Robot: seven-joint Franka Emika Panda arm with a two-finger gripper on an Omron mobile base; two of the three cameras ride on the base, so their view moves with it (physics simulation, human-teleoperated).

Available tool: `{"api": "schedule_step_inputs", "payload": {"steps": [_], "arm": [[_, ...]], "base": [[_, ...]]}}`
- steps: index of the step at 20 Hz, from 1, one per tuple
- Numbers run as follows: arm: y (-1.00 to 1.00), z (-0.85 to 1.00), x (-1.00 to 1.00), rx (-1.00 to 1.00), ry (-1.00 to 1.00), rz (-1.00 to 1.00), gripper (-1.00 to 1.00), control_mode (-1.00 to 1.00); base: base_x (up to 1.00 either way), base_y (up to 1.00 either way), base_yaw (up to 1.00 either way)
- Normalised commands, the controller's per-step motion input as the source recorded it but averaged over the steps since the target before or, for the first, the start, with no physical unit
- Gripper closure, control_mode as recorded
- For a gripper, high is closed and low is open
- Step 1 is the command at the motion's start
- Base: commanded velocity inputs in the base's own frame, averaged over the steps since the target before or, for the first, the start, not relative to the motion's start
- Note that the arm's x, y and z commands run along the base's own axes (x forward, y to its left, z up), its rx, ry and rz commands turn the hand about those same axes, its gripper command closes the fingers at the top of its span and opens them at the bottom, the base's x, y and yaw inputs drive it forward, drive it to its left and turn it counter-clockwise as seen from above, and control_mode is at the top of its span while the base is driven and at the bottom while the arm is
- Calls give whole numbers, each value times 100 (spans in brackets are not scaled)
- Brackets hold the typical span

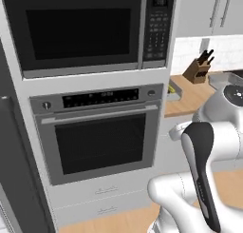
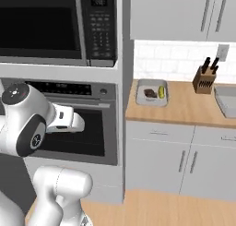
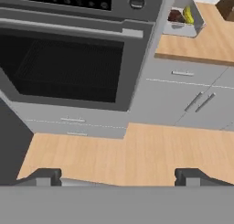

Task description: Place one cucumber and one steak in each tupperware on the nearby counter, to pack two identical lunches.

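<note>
So the gripper [image 3: 119,175] sits at the bottom of the hand view with its jaws spread wide apart and nothing between them, pointing down at the wooden floor [image 3: 137,150] in front of the oven [image 3: 68,63]. In the right base view, a tupperware [image 2: 152,92] sits right of centre, on the left end of the worktop [image 2: 184,107], just beside the tall oven cabinet. Inside it there's a dark brown-red steak [image 2: 150,93] on the left and a small yellow-green cucumber [image 2: 161,92] on the right, close together. Same tray shows up in the upper right of the hand view, tucked against the cabinet edge. Further right on the worktop stands a knife block [image 2: 204,79] against the white tiled wall, and at the far right edge of the frame a second light-grey tray [image 2: 227,100] is cut off, so I can't tell what's in it. A microwave [image 2: 50,24] fills the upper left, above the oven.
</note>
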Motion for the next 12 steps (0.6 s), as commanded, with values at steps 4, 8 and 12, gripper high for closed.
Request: {"api": "schedule_step_inputs", "payload": {"steps": [4, 8, 12], "arm": [[0, 0, 0, 0, 0, 0, -100, 100], [0, 0, 0, 0, 0, 0, -100, 100], [0, 0, 0, 0, 0, 0, -100, 100]], "base": [[-91, 90, 0], [-100, 56, -3], [-100, 48, -4]]}}
